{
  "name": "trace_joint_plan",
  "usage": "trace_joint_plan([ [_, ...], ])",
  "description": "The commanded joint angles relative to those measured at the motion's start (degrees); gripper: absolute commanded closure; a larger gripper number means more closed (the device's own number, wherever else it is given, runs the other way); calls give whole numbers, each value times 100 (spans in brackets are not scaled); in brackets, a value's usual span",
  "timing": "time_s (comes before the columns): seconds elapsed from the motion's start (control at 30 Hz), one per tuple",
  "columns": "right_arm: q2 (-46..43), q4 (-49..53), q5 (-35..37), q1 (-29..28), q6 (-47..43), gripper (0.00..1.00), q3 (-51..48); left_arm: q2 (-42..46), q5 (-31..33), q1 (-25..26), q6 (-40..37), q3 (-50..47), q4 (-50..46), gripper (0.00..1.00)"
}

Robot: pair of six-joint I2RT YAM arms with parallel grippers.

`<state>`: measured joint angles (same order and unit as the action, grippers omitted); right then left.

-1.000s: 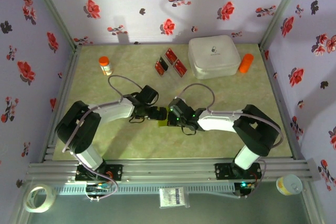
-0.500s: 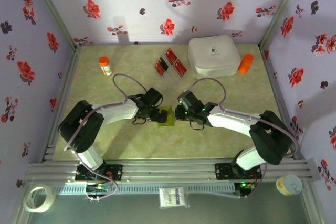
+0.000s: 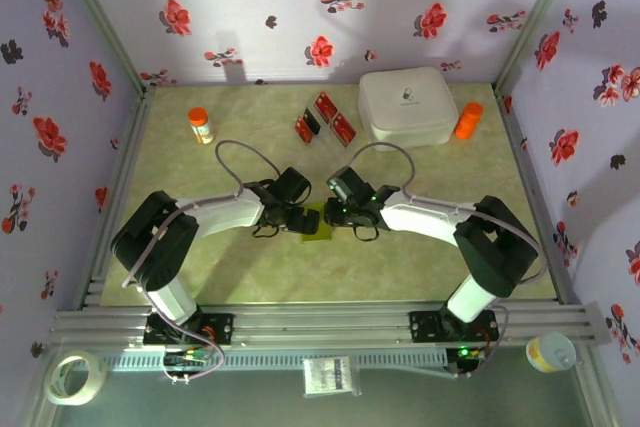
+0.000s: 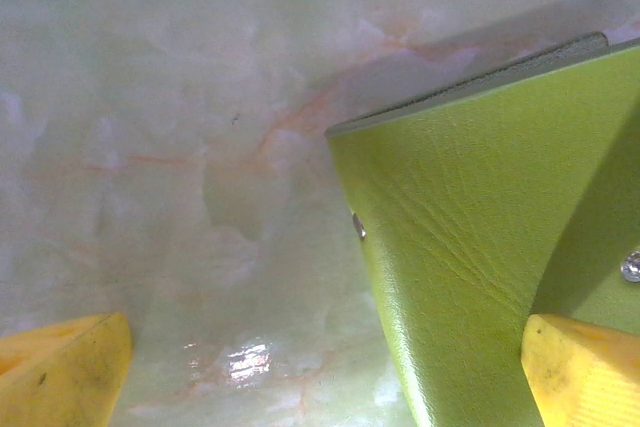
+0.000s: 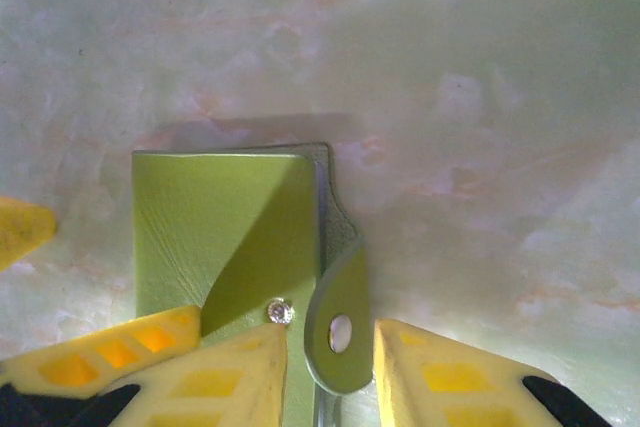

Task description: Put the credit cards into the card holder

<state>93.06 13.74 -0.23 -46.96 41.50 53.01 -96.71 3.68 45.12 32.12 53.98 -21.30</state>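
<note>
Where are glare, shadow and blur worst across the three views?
Left wrist: a glare patch on the table near the bottom edge; card holder grain sharp, its right side shadowed; left gripper's fingertips soft. Right wrist: a diagonal shadow crosses the card holder, which also shades the table above it. Top external: even light, no glare, card holder small and coarse.

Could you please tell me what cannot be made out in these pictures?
- The card holder's inside: top view, left claw and right claw overlap it; wrist views face its cover.
- The credit cards' markings: top view, too small.
- Whether the right claw grips the snap tab: right wrist view, bottom edge cuts them off.
</note>
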Motion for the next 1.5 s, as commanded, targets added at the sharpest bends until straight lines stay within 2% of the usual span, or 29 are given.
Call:
trace_joint_plan([
  [0.0,177,225,21,18,-206,70,257,-208,347,14,-144,-28,-410,0],
  [0.13,324,321,56,26,-281,74,357,-208,352,14,-140,-12,-410,0],
  [0.53,282,252,7,146,-256,100,207,-200,350,14,-138,-27,-393,0],
  [0.97,181,-289,-614,140,29,100,120,-183,344,15,-106,-72,-322,0],
  [1.47,853,-442,-640,-125,96,100,284,-164,335,14,-84,-80,-287,0],
])
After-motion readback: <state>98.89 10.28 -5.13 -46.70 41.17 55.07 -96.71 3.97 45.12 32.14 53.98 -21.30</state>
